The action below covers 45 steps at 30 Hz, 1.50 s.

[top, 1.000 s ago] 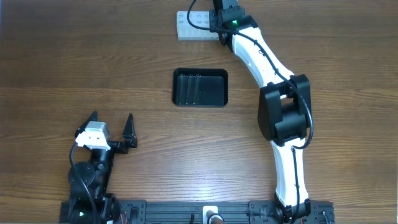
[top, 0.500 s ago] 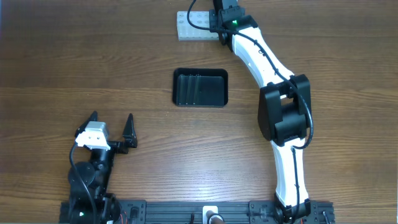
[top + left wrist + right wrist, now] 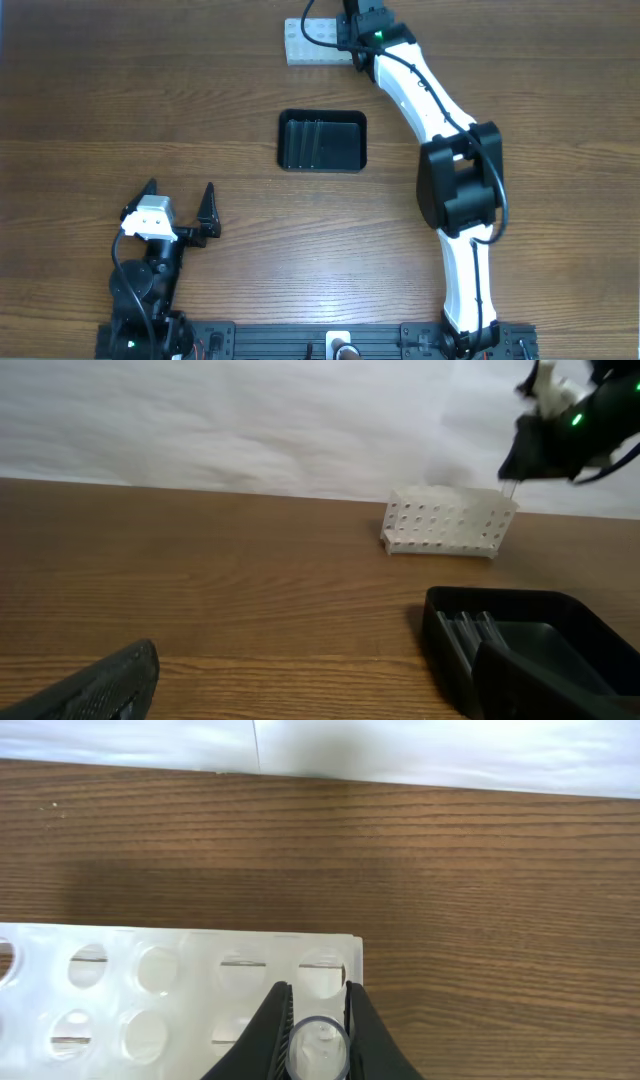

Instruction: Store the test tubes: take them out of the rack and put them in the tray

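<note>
**Right arm's elbow shifts a little; its pincer holds a tube at the rack**

Since a second ago almost nothing has moved. In the top view, the right arm's dark elbow joint, at right of centre, has slid slightly toward the right edge. Its wrist stays at the top centre of the frame, and the left arm has not stirred.

The right pincer (image 3: 316, 1005) is nearly closed. Its two dark fingers press on either side of the round rim of a clear test tube (image 3: 318, 1048). The tube stands at the end of the white rack (image 3: 315, 45), which sits at the upper centre of the top view. So the small shift looks like the start of a lift. The tube appears gripped but not yet clear of the rack.

The black tray (image 3: 322, 141) lies in the middle of the frame, below the rack and well apart from it. Faint long shapes lie in its left part. They may be tubes, but I cannot tell.

The left pincer (image 3: 180, 186) rests at the lower left, spread wide and holding nothing.

No brand, label or writing can be read on the rack, tray or tube. A small green light (image 3: 378, 39) glows on the right arm's wrist.
</note>
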Tool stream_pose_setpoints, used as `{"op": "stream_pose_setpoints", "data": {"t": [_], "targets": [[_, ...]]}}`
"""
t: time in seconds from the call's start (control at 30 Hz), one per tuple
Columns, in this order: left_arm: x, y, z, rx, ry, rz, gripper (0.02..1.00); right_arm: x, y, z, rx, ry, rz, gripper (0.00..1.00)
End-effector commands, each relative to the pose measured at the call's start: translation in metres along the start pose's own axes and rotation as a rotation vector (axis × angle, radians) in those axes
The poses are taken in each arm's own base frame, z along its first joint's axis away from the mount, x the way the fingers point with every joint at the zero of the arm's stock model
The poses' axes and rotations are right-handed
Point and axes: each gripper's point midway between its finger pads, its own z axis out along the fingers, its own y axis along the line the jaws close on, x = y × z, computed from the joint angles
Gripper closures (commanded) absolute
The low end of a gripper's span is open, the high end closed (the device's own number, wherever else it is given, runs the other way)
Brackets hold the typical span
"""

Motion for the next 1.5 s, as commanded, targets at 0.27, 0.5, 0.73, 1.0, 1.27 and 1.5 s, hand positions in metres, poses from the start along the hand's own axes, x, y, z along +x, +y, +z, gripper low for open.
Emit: {"op": "stream_pose_setpoints", "data": {"t": [0.27,0.5,0.73,1.0,1.27,1.5], "targets": [[0.001,-0.001,0.0,0.008,0.001,0.018,0.018,-0.117,-0.009,-0.192,-0.1,-0.289,0.132,0.925],[0.001,-0.001,0.0,0.008,0.0,0.018,0.018,-0.032,0.025,-0.201,-0.216,0.065,0.139,0.956],[0.001,-0.001,0.0,0.008,0.001,0.018,0.02,0.072,0.051,-0.171,-0.169,0.441,0.127,0.963],[0.001,-0.001,0.0,0.008,0.001,0.018,0.02,0.135,0.058,-0.116,-0.066,0.616,0.125,0.958],[0.001,-0.001,0.0,0.008,0.0,0.018,0.018,0.155,0.054,-0.098,-0.031,0.669,0.117,0.941],[0.001,-0.001,0.0,0.008,0.001,0.018,0.018,0.164,0.053,-0.092,-0.017,0.693,0.119,0.915]]}}
